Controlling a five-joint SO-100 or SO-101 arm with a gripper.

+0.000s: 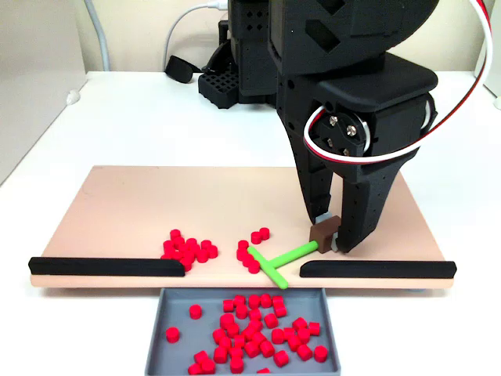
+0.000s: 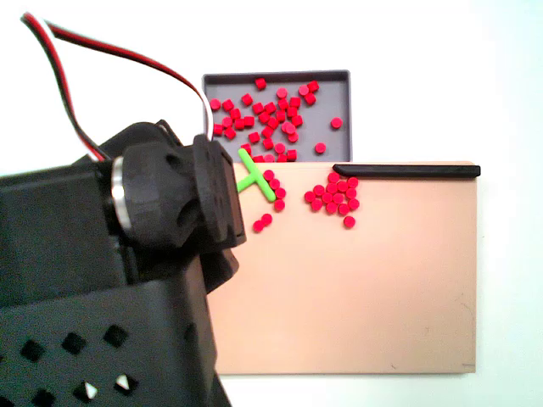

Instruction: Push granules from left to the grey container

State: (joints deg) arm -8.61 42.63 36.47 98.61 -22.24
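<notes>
- The green T-shaped stick (image 1: 275,262) is held by its brown block in the closed gripper (image 1: 330,235).
- Loose granules (image 1: 188,251), at nine o'clock from the stick, could be scattered past the grey container (image 1: 156,333) by a fast sweep.

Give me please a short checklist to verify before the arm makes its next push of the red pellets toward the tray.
1. Gripper holds the brown handle of the green T-shaped stick: ok.
2. Stick head near the gap between the black bars: ok.
3. Grey tray below the gap: ok.
4. Red pellets remaining on the peach board: not ok, a cluster waits.
5. Stick touches the board: cannot tell.
</notes>
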